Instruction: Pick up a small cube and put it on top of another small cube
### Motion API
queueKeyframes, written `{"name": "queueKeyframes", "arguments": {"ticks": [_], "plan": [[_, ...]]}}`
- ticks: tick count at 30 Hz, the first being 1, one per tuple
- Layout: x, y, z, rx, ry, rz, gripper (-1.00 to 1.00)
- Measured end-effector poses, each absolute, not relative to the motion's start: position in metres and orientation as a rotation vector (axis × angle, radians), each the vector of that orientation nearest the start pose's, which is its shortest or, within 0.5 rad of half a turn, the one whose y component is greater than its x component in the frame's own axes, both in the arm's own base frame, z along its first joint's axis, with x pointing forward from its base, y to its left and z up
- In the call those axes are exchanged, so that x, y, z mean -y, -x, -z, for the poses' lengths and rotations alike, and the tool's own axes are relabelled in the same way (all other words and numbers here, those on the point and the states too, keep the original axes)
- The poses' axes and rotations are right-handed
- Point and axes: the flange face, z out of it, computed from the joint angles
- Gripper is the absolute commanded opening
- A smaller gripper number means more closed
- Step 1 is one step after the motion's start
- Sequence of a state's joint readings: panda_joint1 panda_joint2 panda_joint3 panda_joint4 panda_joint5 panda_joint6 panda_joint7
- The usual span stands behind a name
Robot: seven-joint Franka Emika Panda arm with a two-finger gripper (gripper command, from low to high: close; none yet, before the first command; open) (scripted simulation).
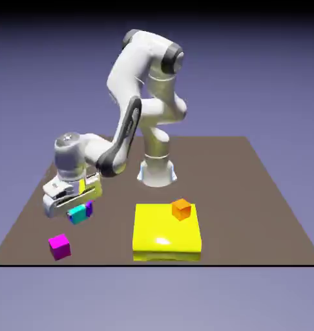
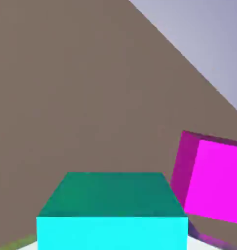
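Blue-violet backdrop, brown worktop with a few coloured blocks on it. White arm bends down toward the exterior view's left, hand low over the worktop and closed on the cyan cube — hand view shows that cube filling the bottom middle, right where the fingertips would be, so they are hidden behind it; grip looks centred. Cube seems just clear of the surface or barely lifted, can't tell which. Purple fingertip sits just beside the cyan cube, on its right in the exterior view, partly tucked behind it. Magenta cube lies nearer the camera and a bit left, close to the worktop's near edge; in the hand view it shows large at the right, tilted because the cube itself is turned on the worktop. Judging from the layout, magenta is the likely stacking base — it is of similar small size — but which block is meant, unclear. Big yellow block with a small orange cube on its top sits well apart to the right, near the front edge, no obstacle to a short carry. Open room: plenty of bare worktop behind and to the right; little margin on the left and near edges, so a lift straight up first, then a short move across, looks safest.
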State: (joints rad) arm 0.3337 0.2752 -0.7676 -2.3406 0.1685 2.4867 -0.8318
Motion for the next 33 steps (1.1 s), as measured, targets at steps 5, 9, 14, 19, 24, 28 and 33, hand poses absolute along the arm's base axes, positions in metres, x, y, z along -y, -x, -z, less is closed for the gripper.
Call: {"name": "queueKeyframes", "arguments": {"ticks": [5,9,14,19,24,28,33], "plan": [[0.143,-0.462,-0.275,1.178,2.958,-0.113,-1.00],[0.080,-0.453,-0.293,1.739,2.669,-0.084,-1.00],[0.012,-0.429,-0.309,2.340,2.180,-0.033,-1.00],[-0.055,-0.394,-0.319,2.833,1.543,0.034,-1.00],[-0.087,-0.374,-0.313,3.013,1.185,0.075,-1.00],[-0.089,-0.377,-0.276,3.006,1.179,0.079,-1.00],[-0.085,-0.379,-0.253,3.018,1.192,0.073,1.00]]}}
